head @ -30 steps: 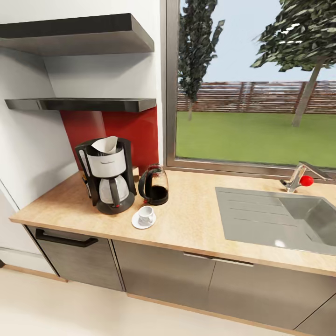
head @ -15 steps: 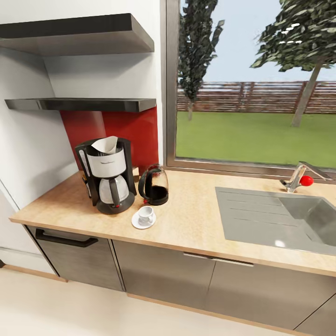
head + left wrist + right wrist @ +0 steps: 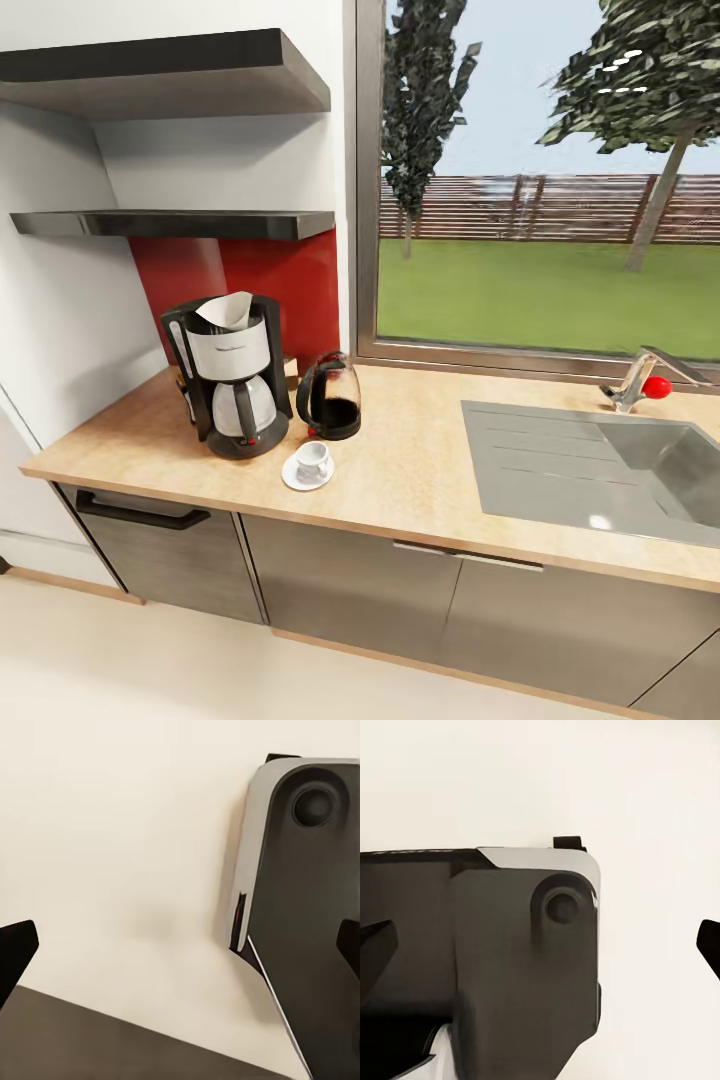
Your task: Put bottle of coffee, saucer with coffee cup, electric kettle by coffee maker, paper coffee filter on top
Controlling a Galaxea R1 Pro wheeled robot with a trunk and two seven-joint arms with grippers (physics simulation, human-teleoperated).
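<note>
The coffee maker (image 3: 232, 385) stands at the left end of the countertop (image 3: 400, 480), with a paper coffee filter (image 3: 228, 310) resting on its top. Right beside it stands the electric kettle (image 3: 330, 397). In front of both lies the saucer (image 3: 296, 480) with the coffee cup (image 3: 314, 460) on it. A small dark item with a tan top (image 3: 183, 381), apparently the bottle of coffee, peeks out behind the coffee maker's left side. The thin black kitchen shelf (image 3: 180, 223) is bare. My left gripper (image 3: 180, 952) and right gripper (image 3: 540, 945) are open, empty, and hang over pale floor.
A thicker dark grey shelf (image 3: 170, 75) hangs above the thin one. A steel sink (image 3: 600, 470) with a tap (image 3: 640, 380) takes up the countertop's right part, under a large window (image 3: 540, 180). Grey cabinet fronts (image 3: 350, 580) run below. The robot's dark base (image 3: 300, 907) shows in both wrist views.
</note>
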